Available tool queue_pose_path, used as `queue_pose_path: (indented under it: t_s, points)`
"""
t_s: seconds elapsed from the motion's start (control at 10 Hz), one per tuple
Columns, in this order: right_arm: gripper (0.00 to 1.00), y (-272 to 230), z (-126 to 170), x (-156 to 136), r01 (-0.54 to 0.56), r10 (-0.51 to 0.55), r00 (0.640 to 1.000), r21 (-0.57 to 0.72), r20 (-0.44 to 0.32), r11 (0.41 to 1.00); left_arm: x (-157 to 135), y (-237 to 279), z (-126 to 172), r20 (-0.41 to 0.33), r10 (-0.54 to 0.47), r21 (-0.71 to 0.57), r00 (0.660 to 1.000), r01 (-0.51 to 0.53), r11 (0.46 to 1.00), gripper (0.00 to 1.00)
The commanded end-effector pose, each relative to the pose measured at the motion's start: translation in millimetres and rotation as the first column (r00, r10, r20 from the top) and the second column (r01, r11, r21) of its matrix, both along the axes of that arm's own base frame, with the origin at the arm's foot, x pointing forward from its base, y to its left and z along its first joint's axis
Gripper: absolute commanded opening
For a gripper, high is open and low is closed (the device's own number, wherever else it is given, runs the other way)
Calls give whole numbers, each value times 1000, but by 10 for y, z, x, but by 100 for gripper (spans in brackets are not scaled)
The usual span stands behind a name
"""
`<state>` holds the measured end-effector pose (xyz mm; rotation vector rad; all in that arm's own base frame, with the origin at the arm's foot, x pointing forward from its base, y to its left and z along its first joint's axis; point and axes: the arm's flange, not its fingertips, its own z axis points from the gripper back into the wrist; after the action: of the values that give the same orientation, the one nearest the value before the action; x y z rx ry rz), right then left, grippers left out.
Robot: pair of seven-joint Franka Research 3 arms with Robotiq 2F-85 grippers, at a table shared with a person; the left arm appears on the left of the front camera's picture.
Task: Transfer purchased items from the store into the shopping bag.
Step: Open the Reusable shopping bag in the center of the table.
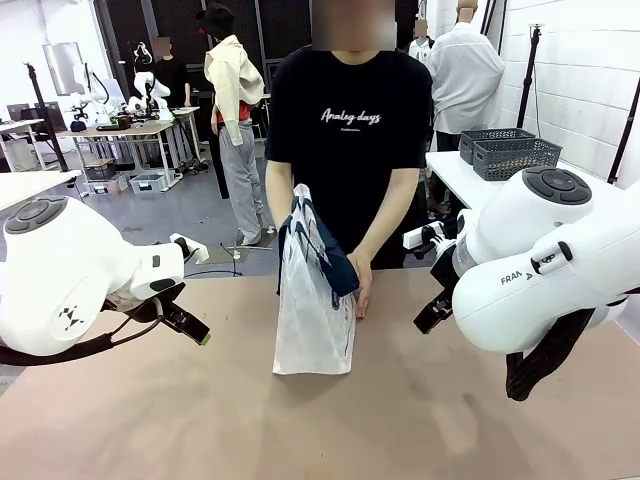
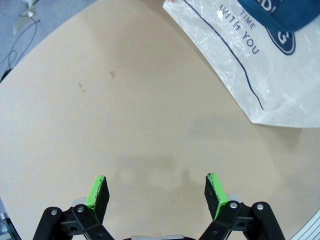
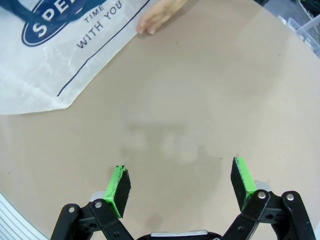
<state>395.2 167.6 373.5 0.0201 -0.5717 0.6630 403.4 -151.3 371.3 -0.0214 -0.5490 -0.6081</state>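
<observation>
Waiting to start: left gripper and right gripper gape, empty. A hand steadies the bag at twelve o'clock. Next, find an item.

The front camera is looking across the table at the person behind the bag. Both wrist cameras are looking down low beside the bag, sharing its printed face.

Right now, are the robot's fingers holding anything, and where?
Nothing: left fingers and right fingers stand open, empty. A person's hand grips the shopping bag up top.
</observation>
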Motion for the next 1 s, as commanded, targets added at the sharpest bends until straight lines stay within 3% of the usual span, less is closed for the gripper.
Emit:
queue_pose_path:
  t_s: [0.0, 0.9]
  points:
    - [100, -1, 0, 0, 0, 0, 1000, 0, 0, 1000, 2, 7, 1, 0, 1, 0, 1000, -1, 1000, 100]
    - [100, -1, 0, 0, 0, 0, 1000, 0, 0, 1000, 2, 7, 1, 0, 1, 0, 1000, -1, 1000, 100]
